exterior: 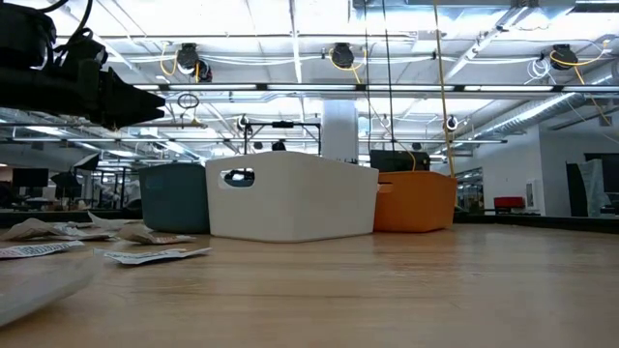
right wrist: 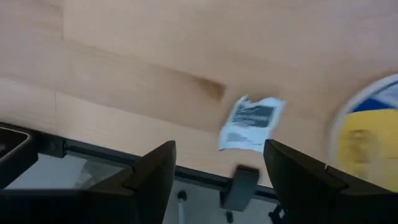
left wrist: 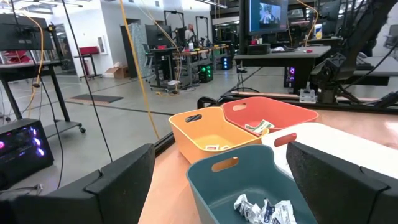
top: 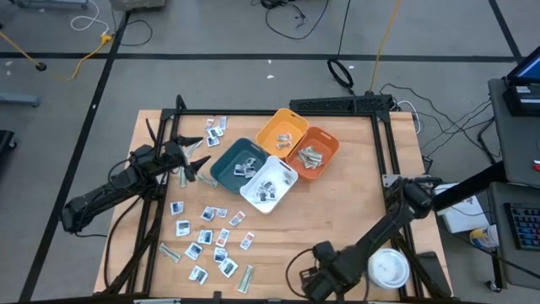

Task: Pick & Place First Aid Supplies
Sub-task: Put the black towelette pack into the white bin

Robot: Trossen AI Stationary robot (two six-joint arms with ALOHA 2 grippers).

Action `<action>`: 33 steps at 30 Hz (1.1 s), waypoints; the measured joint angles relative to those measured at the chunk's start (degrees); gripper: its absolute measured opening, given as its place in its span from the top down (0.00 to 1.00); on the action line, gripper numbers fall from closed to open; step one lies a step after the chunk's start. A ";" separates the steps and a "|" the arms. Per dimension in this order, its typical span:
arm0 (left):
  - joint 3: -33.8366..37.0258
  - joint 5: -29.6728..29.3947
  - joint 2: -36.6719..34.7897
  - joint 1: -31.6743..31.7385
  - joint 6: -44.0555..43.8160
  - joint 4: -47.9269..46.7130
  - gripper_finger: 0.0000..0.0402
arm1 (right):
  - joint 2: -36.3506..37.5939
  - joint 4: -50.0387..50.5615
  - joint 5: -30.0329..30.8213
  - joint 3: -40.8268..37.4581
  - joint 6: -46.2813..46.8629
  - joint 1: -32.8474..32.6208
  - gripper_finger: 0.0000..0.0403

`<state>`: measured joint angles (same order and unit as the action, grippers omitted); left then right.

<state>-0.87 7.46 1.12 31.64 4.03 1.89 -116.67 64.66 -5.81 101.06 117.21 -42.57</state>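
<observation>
**Four bins at mid-bench, loose packets spread before the left hand**

The wooden bench [top: 337,211] carries a cluster of four plastic bins near its middle. The teal plastic bin [top: 239,163] holds a few crumpled white packets [left wrist: 264,210]. Touching it, the white plastic bin [top: 270,184] also holds several small packets. Behind these sit the yellow plastic bin [top: 282,130], with one or two small packets on its floor, and the orange plastic bin [top: 312,153], which holds grey-green wrapped strips [top: 310,155].

A round white-lidded tub [top: 390,268] stands near the bench's front right corner, just beside the right arm. A black metal frame [top: 384,143] runs along the bench's edges.

The loose first aid supplies [top: 207,235], small white square packets with blue or red marks plus a few narrow grey-green strips, lie scattered on the bench's left front area, with a smaller group [top: 217,128] behind the teal bin.

The left hand [top: 196,160] hovers above the bench just left of the teal bin, its fingers spread wide and holding nothing; the scattered packets lie in front of it. The right hand [top: 316,274] sits at the front edge, fingers partly apart and empty, with one white packet [right wrist: 250,122] lying on the bench just beyond its fingertips.
</observation>
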 joint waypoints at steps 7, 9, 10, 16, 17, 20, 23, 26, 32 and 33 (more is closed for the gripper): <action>-0.02 0.00 -0.01 0.00 0.00 0.00 0.09 | -5.38 -1.05 -3.51 -0.03 -0.20 0.04 0.41; 0.00 0.00 0.00 0.00 0.00 0.00 0.08 | -6.35 -1.53 -3.38 -0.04 -0.21 0.09 0.41; -0.01 0.00 -0.01 -0.02 0.00 0.00 0.09 | -6.82 -1.73 -3.25 -0.04 -0.31 0.11 0.41; 0.00 0.00 -0.02 -0.02 0.00 0.02 0.09 | -7.66 -5.48 -4.81 -3.00 0.47 0.77 0.43; 0.00 0.00 0.00 -0.02 0.00 0.00 0.09 | -7.66 -7.20 -4.98 -4.10 0.74 0.87 0.44; -0.01 0.00 -0.02 -0.01 0.00 0.00 0.09 | -7.38 -12.22 -5.22 -6.06 1.78 0.94 0.50; -0.01 0.00 -0.01 -0.01 0.00 0.00 0.09 | -7.33 -13.93 -5.20 -6.45 2.25 1.08 0.59; -0.01 0.00 0.00 -0.01 0.00 0.00 0.09 | -7.33 -14.30 -5.45 -6.48 1.75 1.31 0.70; -0.02 0.00 0.00 0.00 0.00 0.00 0.09 | -7.38 -14.37 -5.35 -6.51 -1.58 1.29 0.97; -0.01 0.00 -0.01 -0.02 0.00 0.01 0.09 | -7.40 -14.39 -5.31 -6.51 -2.59 1.33 0.98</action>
<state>-0.88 7.46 1.12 31.62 4.03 1.90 -124.07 50.26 -11.12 94.54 114.62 -41.24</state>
